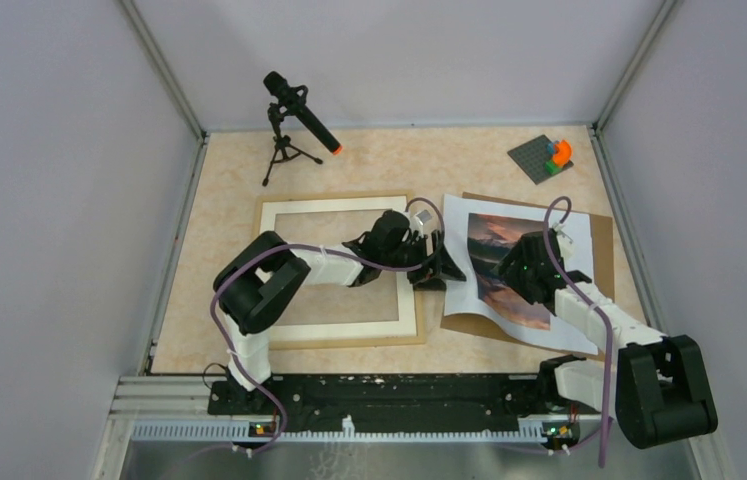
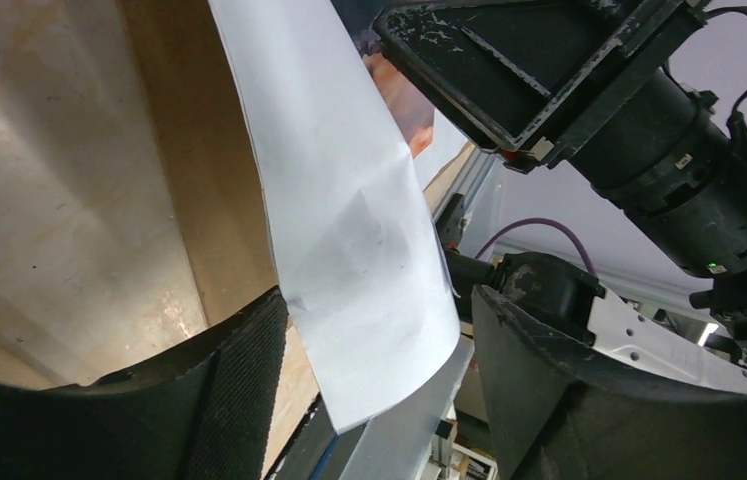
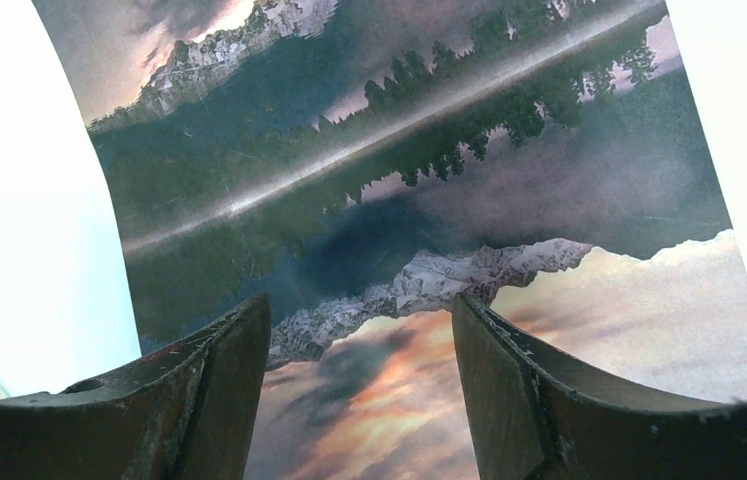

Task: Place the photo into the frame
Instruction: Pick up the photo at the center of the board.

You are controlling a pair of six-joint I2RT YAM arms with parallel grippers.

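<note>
The photo (image 1: 494,240), a sunset landscape on white paper, lies on the brown backing board (image 1: 604,235) right of centre. Its left edge is curled up. My left gripper (image 1: 441,262) is open at that edge, and in the left wrist view the white paper (image 2: 349,230) stands between the spread fingers of the gripper (image 2: 377,300), untouched by the right one. My right gripper (image 1: 521,268) is open just above the print; in the right wrist view the gripper (image 3: 359,300) hovers over the picture (image 3: 399,180). The frame (image 1: 339,341) lies flat to the left, with the white mat (image 1: 334,208) inside it.
A black microphone on a tripod (image 1: 294,120) stands at the back left. A grey baseplate with coloured bricks (image 1: 547,157) sits at the back right. Grey walls close in the table on three sides. The right arm (image 2: 649,100) looms close in the left wrist view.
</note>
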